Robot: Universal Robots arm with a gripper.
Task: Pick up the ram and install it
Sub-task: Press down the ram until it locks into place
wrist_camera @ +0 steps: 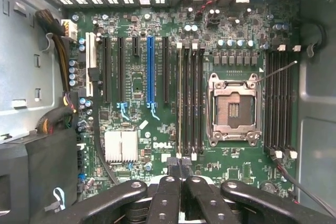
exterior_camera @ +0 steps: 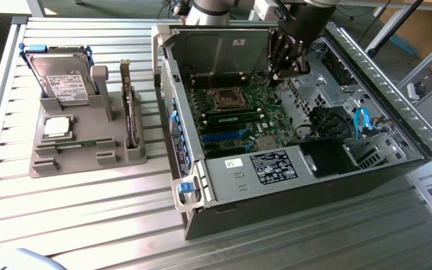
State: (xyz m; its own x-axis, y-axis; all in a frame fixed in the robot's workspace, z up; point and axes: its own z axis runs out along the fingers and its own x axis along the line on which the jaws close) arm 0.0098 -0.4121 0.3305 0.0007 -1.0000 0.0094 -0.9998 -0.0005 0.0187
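Observation:
A thin green ram stick (exterior_camera: 227, 118) stands seated on edge in a long memory slot of the motherboard, beside the processor socket (exterior_camera: 225, 100). In the wrist view the ram (wrist_camera: 180, 103) fills the slot furthest from the socket (wrist_camera: 232, 109) in that bank. My gripper (exterior_camera: 282, 76) hangs inside the open computer case above the board, off one end of that ram. Its fingers (wrist_camera: 169, 182) are shut together with nothing between them, the gripper (wrist_camera: 180, 165) in line with the ram's end.
A grey holder (exterior_camera: 66, 163) at the exterior view's left carries a hard drive (exterior_camera: 60, 76), a square silver chip (exterior_camera: 57, 127), an upright expansion card (exterior_camera: 130, 112) and a thin green strip (exterior_camera: 73, 145) in the groove behind its empty front one. Case walls (exterior_camera: 224, 48), cables (exterior_camera: 362, 121) and a black shroud (exterior_camera: 328, 154) surround the board.

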